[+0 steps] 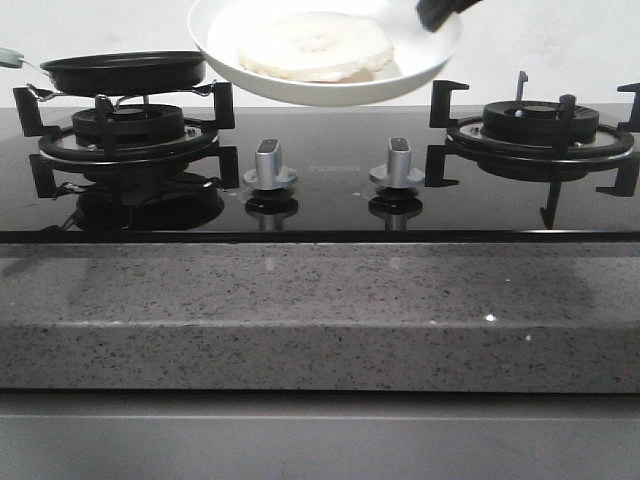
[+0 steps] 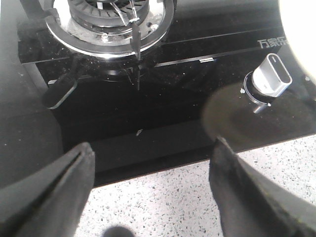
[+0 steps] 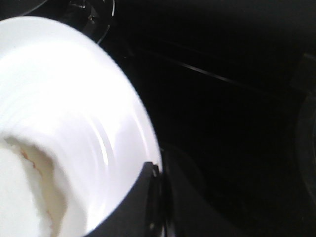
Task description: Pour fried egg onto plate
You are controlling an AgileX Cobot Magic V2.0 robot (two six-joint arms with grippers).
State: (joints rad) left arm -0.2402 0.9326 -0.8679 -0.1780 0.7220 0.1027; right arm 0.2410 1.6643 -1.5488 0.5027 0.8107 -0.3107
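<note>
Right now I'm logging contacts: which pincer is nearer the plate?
Right. The right pincer is clamped on the rim of the plate, holding it up with the fried egg on it. The left pincer is open over the stove's front edge, touching nothing.

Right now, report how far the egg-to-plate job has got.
Done: the fried egg already lies on the plate, and the black pan sits on the left burner, apparently empty. In hand: the right claw grips the plate's rim, holding it in the air over the stove. The left claw is open and empty. Left: probably only setting the plate down.
</note>
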